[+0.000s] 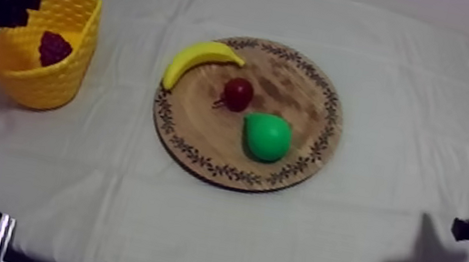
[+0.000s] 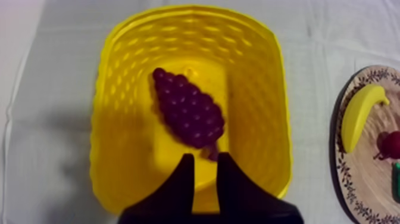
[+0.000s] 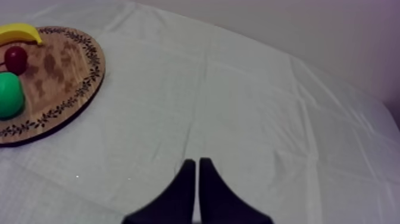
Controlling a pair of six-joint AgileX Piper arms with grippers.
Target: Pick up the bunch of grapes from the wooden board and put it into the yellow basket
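The purple bunch of grapes (image 2: 189, 113) lies inside the yellow basket (image 2: 122, 71), which stands at the table's left in the top view (image 1: 65, 66). My left gripper (image 2: 205, 156) hovers over the basket, open by a narrow gap with nothing between its fingers; the grapes' stem end lies well below its tips. From above, that gripper (image 1: 28, 2) sits at the basket's far left rim. The round wooden board (image 1: 320, 83) lies mid-table. My right gripper (image 3: 197, 161) is shut on nothing over bare cloth, to the right of the board.
A yellow banana (image 1: 200, 58), a small red fruit (image 1: 238, 94) and a green pear (image 1: 267, 137) rest on the board. Bare cloth stretches between the basket and the board and along the table's front edge.
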